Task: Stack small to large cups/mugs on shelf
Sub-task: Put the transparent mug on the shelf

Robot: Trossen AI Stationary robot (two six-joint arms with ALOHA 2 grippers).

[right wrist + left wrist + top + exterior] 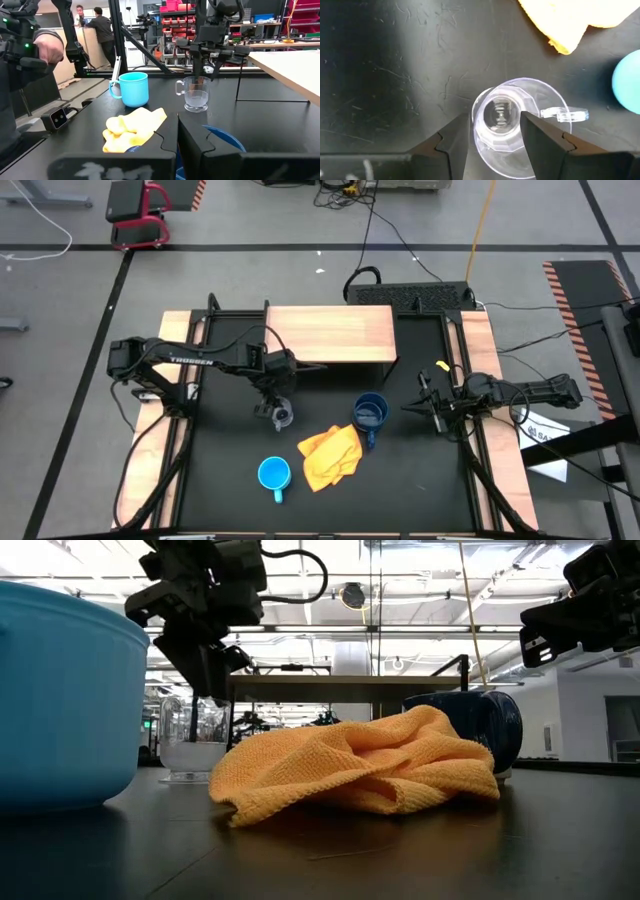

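While the left claw (495, 131) hangs directly over the small clear glass cup (506, 120), we judge the step in hand to be the grasp of that cup, the first of the three to go up. Its fingers (454, 140) stand apart on either side of the cup's rim, one inside the cup and one outside, and we cannot quite tell from above whether they already touch the glass or only bracket it. The cup sits upright on the black bench (230, 450), just in front of the low light wooden shelf with dark side panels (330, 332), its little clear handle pointing away to one side of the fingers.

To do this well, we would keep the claw centred on the cup's wall, so that both fingers meet it together and the cup is not shoved sideways. We would keep the handle clear of the fingers, since catching it would twist the cup. Glass is slick, so we would close firmly but gently and lift straight up before travelling toward the shelf.

The yellow crumpled cloth (330, 455) lies near, between the larger dark blue handled mug (370, 413) and the mid-sized light blue handled mug (274, 474), and neither mug is yet on the shelf. We would keep the path to the shelf away from the cloth. The right claw (425, 406) waits closed at the bench's right side, near the dark blue mug.
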